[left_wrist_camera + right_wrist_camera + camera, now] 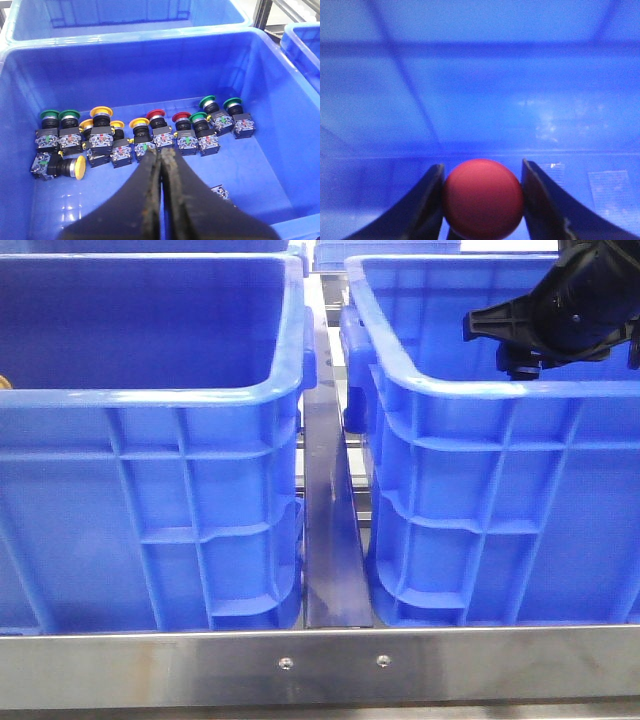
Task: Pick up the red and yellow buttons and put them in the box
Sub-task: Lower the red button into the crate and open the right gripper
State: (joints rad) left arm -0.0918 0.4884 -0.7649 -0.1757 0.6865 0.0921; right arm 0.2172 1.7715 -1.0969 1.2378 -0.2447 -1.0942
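The right claw (482, 200) grips a red button (483, 198), whose base is hidden between its fingers, over a blurred blue crate (480, 490). The left claw (161, 165), pressed shut and empty, hangs above more buttons (140, 131).

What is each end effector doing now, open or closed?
Left end effector: closed, holding nothing.
Right end effector: closed on a red button.

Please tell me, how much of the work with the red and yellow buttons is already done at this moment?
Nothing visibly placed yet. In hand: the right gripper holds a red button inside the right crate. Left: the left gripper is shut and empty above the left crate, where yellow buttons and more red ones wait.
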